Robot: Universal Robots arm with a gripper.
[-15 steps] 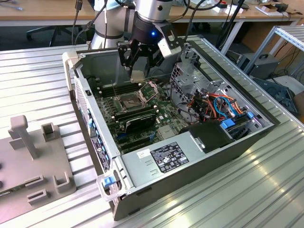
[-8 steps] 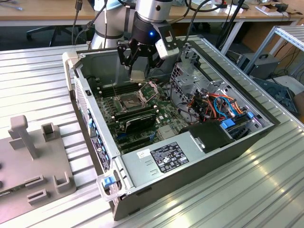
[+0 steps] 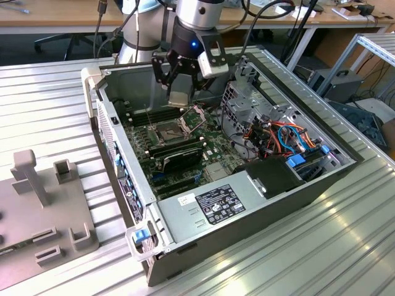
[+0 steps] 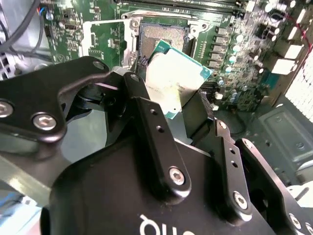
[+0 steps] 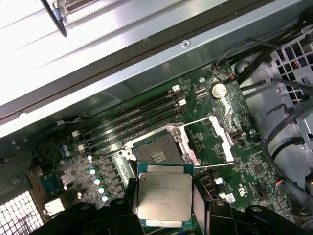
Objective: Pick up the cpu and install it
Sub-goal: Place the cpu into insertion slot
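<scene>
Your fingers (image 4: 149, 117) are closed tight on the cpu (image 4: 177, 78), pinching it by two sides. The cpu hangs a bit tilted in the air inside the open computer case (image 3: 259, 222), just above the dark socket (image 5: 157, 154) and not touching it. The shiny metal frame (image 5: 222, 134) next to the socket is flipped up. The case sits on the ribbed counter (image 3: 49, 105).

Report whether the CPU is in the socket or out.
Out: the cpu sits clamped in the pincer above the bare socket.
</scene>
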